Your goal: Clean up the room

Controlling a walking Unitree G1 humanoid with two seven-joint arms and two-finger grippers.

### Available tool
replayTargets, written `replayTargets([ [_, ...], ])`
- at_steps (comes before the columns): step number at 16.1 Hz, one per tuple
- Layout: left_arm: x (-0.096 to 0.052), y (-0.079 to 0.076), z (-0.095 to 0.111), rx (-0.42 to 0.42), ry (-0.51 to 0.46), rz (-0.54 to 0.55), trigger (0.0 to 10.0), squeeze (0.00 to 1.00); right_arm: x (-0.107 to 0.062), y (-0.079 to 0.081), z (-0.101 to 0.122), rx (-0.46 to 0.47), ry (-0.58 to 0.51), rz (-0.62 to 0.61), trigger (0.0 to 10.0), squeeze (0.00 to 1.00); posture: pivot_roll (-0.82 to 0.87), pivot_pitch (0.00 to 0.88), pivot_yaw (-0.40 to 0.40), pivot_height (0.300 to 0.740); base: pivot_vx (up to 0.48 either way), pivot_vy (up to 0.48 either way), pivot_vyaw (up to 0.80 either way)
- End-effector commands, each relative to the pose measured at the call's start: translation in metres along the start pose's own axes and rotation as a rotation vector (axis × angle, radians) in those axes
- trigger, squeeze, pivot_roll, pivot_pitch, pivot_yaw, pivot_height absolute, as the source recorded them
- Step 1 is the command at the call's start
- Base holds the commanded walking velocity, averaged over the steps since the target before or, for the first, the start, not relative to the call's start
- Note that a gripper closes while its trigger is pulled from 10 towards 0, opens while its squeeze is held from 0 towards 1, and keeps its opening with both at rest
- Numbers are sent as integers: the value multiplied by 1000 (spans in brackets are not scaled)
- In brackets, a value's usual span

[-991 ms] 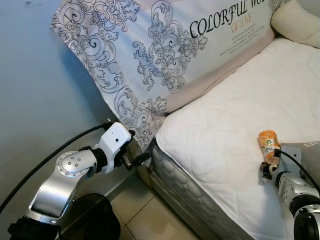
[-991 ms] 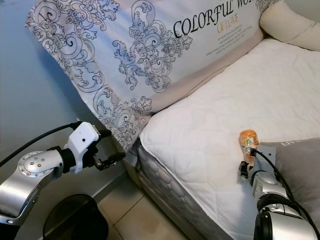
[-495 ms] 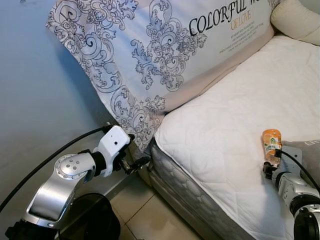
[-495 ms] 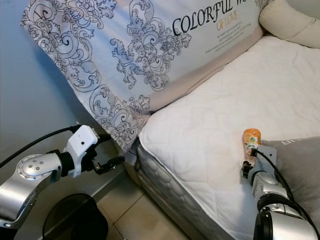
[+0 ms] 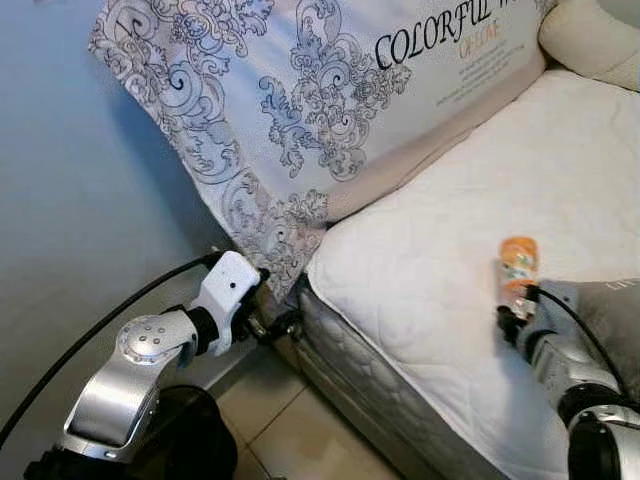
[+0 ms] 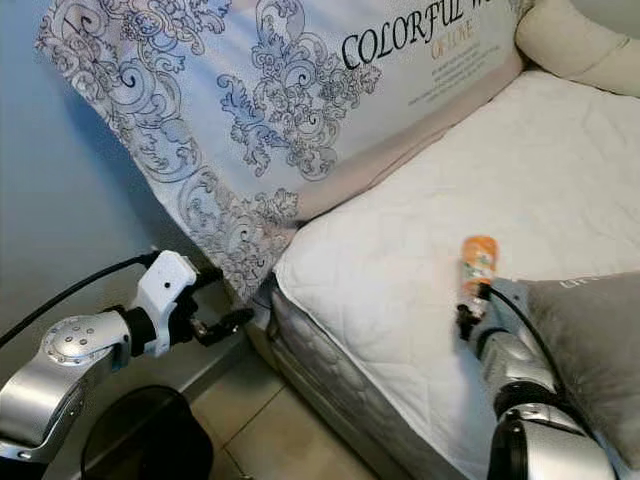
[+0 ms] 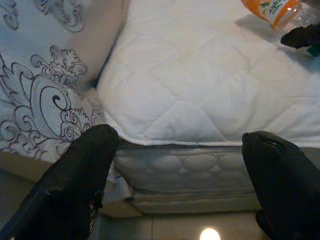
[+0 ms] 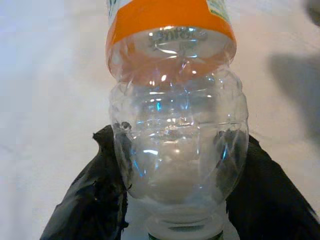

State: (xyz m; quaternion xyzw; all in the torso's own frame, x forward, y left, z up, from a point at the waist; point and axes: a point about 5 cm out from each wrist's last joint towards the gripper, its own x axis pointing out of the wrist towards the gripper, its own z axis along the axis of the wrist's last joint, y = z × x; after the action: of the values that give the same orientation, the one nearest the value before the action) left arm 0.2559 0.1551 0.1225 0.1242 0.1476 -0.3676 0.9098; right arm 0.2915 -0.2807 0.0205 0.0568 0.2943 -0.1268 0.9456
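1. My right pincer is clamped on a clear plastic bottle with an orange label, one black finger on each side of its lower body. Nothing can be seen inside the bottle.
2. The bottle sits above the white quilted mattress, near its front edge, just beside a grey cushion.
3. My left pincer hangs with its fingers spread wide and nothing between them, low by the mattress corner, close to the patterned pillow.
4. A dark round bin stands on the floor below my left arm; I cannot see what it holds.
5. Since a second ago, the bottle has shifted leftward across the mattress.
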Motion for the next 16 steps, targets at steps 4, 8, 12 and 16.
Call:
replayTargets([
  [4, -6, 5, -19, -87, 27, 159, 10000, 0, -14, 52, 0, -1, -175, 276, 0, 0, -29, 0, 76, 740, 0, 0, 0],
  [8, -8, 12, -27, -181, 11, 399, 10000, 0, -53, 93, -11, -200, -269, 539, 10000, 0, -53, 0, 93, 740, 0, 0, 0],
  [12, -15, 24, -31, -187, 24, 553, 10000, 0, -75, 113, -20, -173, -294, 587, 10000, 0, -22, 0, 62, 740, 0, 0, 727],
  [16, -13, 27, -29, -145, 31, 614, 10000, 0, -81, 126, -18, -155, -258, 608, 10000, 0, -22, 0, 54, 740, 0, 0, 781],
])
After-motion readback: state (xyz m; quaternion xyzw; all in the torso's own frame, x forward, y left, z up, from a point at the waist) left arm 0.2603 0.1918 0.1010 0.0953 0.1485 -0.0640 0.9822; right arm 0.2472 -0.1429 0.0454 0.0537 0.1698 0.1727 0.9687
